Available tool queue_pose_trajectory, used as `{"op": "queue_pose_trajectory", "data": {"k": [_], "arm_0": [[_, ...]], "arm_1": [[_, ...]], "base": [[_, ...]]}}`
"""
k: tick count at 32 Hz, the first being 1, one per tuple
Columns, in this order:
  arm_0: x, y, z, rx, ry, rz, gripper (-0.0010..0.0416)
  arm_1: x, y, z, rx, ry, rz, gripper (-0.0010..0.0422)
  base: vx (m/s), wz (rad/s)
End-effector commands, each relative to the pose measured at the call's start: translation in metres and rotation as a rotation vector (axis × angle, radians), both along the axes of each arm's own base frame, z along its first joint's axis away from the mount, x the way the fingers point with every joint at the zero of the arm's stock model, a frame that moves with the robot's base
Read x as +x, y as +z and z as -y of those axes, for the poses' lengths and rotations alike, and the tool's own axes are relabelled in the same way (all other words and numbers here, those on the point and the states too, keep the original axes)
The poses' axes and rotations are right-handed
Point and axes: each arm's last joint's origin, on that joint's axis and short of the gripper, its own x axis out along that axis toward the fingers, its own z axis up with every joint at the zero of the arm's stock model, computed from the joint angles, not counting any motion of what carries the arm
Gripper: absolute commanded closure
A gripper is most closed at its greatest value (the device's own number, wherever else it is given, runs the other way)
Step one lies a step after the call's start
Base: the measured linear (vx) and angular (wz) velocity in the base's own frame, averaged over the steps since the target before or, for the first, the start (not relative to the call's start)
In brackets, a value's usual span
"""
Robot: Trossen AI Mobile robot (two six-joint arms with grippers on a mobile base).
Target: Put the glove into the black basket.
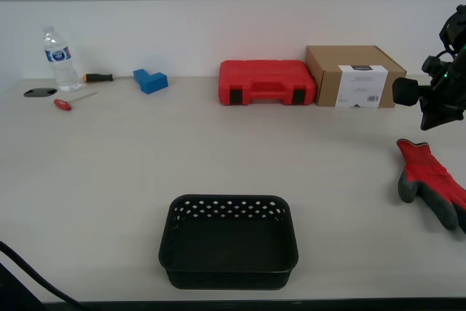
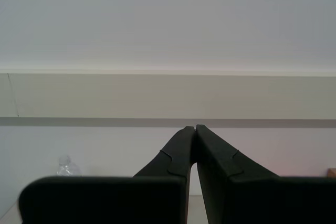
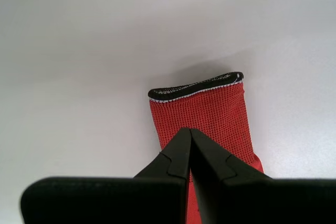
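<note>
You see the glove (image 3: 202,116) as ribbed red knit cloth with a black hemmed cuff, its fingertips coated in dull grey. The black basket (image 1: 228,249) looks like matt perforated plastic. The bench (image 1: 145,165) is smooth, pale and matt. The tool case (image 1: 266,81) is red moulded plastic, beside a cardboard box (image 1: 353,75).

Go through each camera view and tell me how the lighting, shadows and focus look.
Exterior view: even, soft light, sharp; the black basket casts only a faint shadow, and the glove is cut off at the frame's edge. First wrist view: glove cuff sharp, with a soft shadow beyond it; my first gripper is crisp. Second wrist view: flat, dim wall; the water bottle is hazy.
</note>
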Motion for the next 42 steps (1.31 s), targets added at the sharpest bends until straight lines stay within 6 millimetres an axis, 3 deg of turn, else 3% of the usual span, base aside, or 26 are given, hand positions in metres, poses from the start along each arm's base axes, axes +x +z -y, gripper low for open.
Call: {"op": "queue_pose_trajectory", "data": {"k": [1, 11, 17, 22, 26, 36, 38, 42], "arm_0": [[0.002, 0.002, 0.0, 0.019, -0.031, -0.003, 0.0405], [-0.007, -0.006, -0.005, 0.162, -0.045, -0.086, 0.0405], [-0.02, -0.03, -0.009, 0.197, -0.044, -0.189, 0.0405], [-0.021, -0.037, -0.002, -0.049, -0.125, -0.219, 0.0405], [-0.014, -0.033, 0.003, -0.178, -0.076, -0.19, 0.0405], [-0.01, -0.03, 0.007, -0.023, -0.098, -0.14, 0.0398], [-0.009, -0.03, 0.007, 0.0, -0.102, -0.129, 0.0376], [-0.009, -0.032, 0.009, -0.023, -0.048, -0.121, 0.0238]], "arm_1": [[0.0, 0.001, 0.0, 0.001, -0.002, 0.006, 0.0412], [0.0, 0.001, 0.0, 0.001, -0.002, 0.006, 0.0412], [0.0, 0.001, 0.0, 0.001, -0.002, 0.006, 0.0412], [0.0, 0.001, 0.0, 0.001, -0.002, 0.006, 0.0412], [0.0, 0.001, 0.0, 0.001, -0.002, 0.006, 0.0412], [0.0, 0.001, 0.0, 0.0, 0.003, 0.006, 0.0412], [0.0, 0.001, 0.0, 0.0, 0.004, 0.006, 0.0412], [0.0, 0.001, 0.0, 0.0, 0.004, 0.006, 0.0412]], "base": [[0.0, 0.0], [0.0, 0.0], [0.0, 0.0], [0.0, 0.0], [0.0, 0.0], [0.0, 0.0], [0.0, 0.0], [0.0, 0.0]]}}
